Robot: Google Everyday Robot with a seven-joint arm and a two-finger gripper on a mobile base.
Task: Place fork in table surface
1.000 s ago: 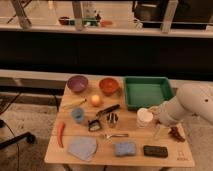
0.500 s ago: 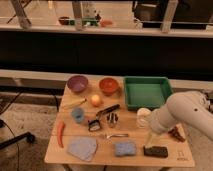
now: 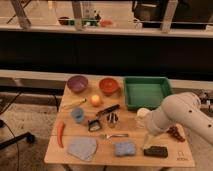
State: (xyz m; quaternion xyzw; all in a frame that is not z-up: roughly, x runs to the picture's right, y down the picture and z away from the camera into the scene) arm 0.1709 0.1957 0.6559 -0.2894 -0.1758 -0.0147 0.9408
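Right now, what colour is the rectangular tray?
Green rectangular tray, camera view; claw over wooden table's front right.

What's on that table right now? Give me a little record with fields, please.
fork: lying flat on the table surface, between the metal cup and the blue sponge
gripper: over the table's right front, right of the fork, not touching it
green tray: back right corner
bowls: purple bowl and orange bowl along the back edge

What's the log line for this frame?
fork: flat on table surface | gripper: over front-right table surface, right of fork, not touching it
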